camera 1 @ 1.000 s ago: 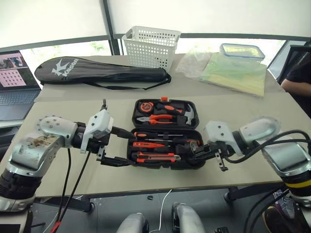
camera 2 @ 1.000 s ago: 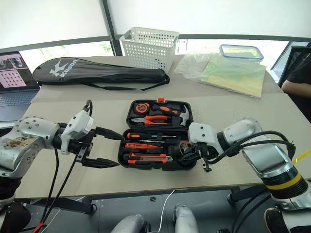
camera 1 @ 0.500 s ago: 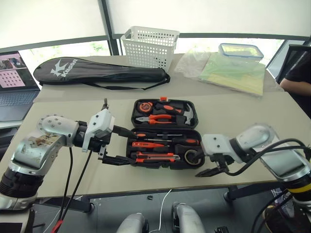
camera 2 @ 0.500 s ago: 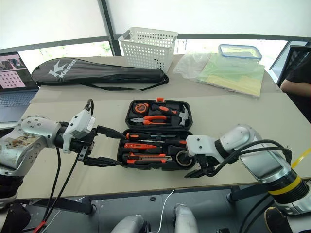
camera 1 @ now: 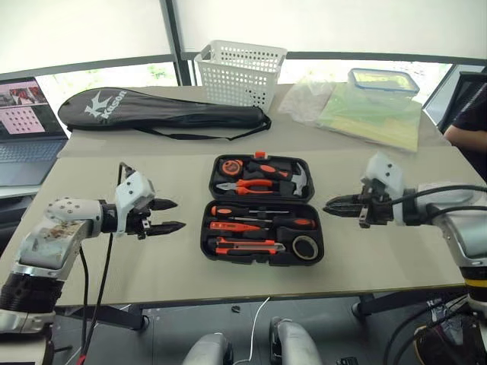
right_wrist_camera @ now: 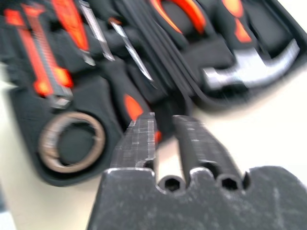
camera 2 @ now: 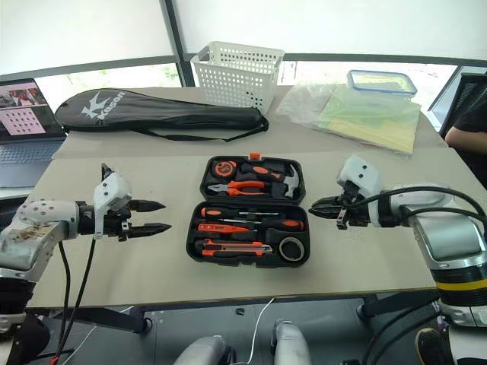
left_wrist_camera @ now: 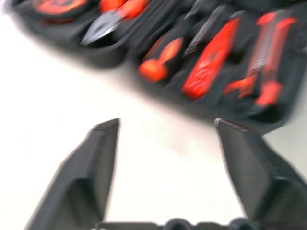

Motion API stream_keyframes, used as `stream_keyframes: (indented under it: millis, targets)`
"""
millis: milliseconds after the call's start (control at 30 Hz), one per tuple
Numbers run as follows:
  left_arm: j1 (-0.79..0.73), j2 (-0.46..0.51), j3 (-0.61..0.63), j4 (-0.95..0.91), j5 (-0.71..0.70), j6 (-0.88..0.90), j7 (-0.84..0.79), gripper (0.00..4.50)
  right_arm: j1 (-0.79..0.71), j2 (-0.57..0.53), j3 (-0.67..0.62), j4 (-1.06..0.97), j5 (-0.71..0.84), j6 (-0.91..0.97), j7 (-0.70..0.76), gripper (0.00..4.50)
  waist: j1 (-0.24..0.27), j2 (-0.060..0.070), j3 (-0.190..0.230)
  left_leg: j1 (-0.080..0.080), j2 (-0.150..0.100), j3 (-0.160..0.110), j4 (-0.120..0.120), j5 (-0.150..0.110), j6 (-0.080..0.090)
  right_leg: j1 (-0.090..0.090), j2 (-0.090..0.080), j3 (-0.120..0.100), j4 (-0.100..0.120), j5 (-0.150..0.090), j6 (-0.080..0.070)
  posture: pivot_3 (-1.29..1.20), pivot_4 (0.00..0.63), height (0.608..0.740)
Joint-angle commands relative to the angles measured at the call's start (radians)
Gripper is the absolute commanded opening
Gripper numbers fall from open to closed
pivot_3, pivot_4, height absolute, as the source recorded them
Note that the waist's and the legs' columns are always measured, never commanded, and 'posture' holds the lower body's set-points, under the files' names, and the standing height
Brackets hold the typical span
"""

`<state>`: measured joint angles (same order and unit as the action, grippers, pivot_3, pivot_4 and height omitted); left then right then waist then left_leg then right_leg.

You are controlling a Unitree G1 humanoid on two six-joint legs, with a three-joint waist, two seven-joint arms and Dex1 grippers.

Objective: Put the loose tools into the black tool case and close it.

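Note:
The black tool case (camera 1: 261,261) lies open in the middle of the table, its lid half flat behind the base half. In the base lie the screwdrivers (camera 1: 230,226), the utility knife (camera 1: 243,245) and the tape roll (camera 1: 305,247). Pliers, a hammer and a tape measure fill the lid. My left gripper (camera 1: 168,215) hovers left of the case, open and empty, pointing at it. In the left wrist view its fingers (left_wrist_camera: 91,167) stand wide apart before the case. My right gripper (camera 1: 335,205) hangs right of the case, shut on nothing; its fingertips (right_wrist_camera: 141,136) nearly meet.
A long black racket bag (camera 1: 167,114) and a white basket (camera 1: 240,72) sit at the back. Plastic sleeves (camera 1: 365,114) and a lidded container (camera 1: 383,80) lie at the back right. A laptop (camera 1: 27,118) stands at far left. A person's arm (camera 1: 468,133) shows at the right edge.
Both arms drew outward, away from the case's sides. The right gripper left the tape roll in the case, opened briefly, then shut. The left jaws narrowed.

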<state>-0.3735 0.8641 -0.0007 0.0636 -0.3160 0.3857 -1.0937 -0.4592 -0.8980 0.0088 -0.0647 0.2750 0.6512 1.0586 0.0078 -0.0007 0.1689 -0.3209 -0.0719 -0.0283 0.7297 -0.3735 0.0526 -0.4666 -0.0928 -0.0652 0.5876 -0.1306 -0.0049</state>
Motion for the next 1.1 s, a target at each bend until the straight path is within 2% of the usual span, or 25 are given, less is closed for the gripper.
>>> stream_keyframes:
  millis: [33,167,400,600,833,1100]
  targets:
    - [-0.032,-0.069,-0.041,0.067,0.062,-0.072,0.054,1.53,0.018,0.03,0.007,0.084,-0.074,-0.149,-0.066,0.0,0.001,0.0,0.0,0.0,0.0,0.0,0.0,0.0,0.0,0.0,0.0,0.0,0.0,0.0,0.0,0.0,0.15,0.74]
    - [-0.062,-0.155,-0.086,0.112,0.102,-0.117,0.073,0.04,0.03,0.067,0.066,0.13,-0.138,-0.292,-0.073,0.0,0.0,0.0,0.0,0.001,0.0,0.001,0.0,0.0,0.0,0.0,0.0,0.001,0.001,0.0,0.0,0.0,0.15,0.74]
    - [-0.033,-0.209,-0.124,0.004,0.058,-0.067,0.011,0.04,0.061,0.106,0.115,0.031,-0.133,-0.4,-0.016,0.0,-0.009,0.0,0.0,0.0,0.001,0.001,0.0,0.0,0.0,-0.001,0.0,0.001,0.005,0.0,0.0,0.0,0.15,0.74]
    - [0.065,-0.141,-0.142,-0.154,0.016,-0.039,-0.103,0.04,0.149,0.075,0.084,-0.038,-0.113,-0.485,0.034,0.0,-0.011,0.0,0.0,-0.001,0.001,0.001,-0.001,0.0,0.0,-0.003,0.001,0.001,0.005,0.0,0.0,0.0,0.15,0.74]
    - [0.124,-0.113,-0.124,-0.197,0.031,-0.031,-0.092,0.04,0.258,0.035,0.035,-0.143,-0.091,-0.473,0.047,0.0,-0.007,0.0,0.0,-0.001,0.001,0.001,0.0,0.0,0.0,-0.003,0.0,0.003,0.004,0.0,0.0,0.0,0.15,0.74]
    - [0.266,-0.03,-0.045,-0.25,0.033,-0.059,-0.083,0.04,0.39,0.001,-0.037,-0.212,-0.093,-0.454,0.015,0.0,-0.008,0.0,0.0,0.0,0.002,0.002,-0.001,0.0,0.0,-0.004,0.001,0.004,0.004,-0.001,0.0,0.0,0.15,0.74]
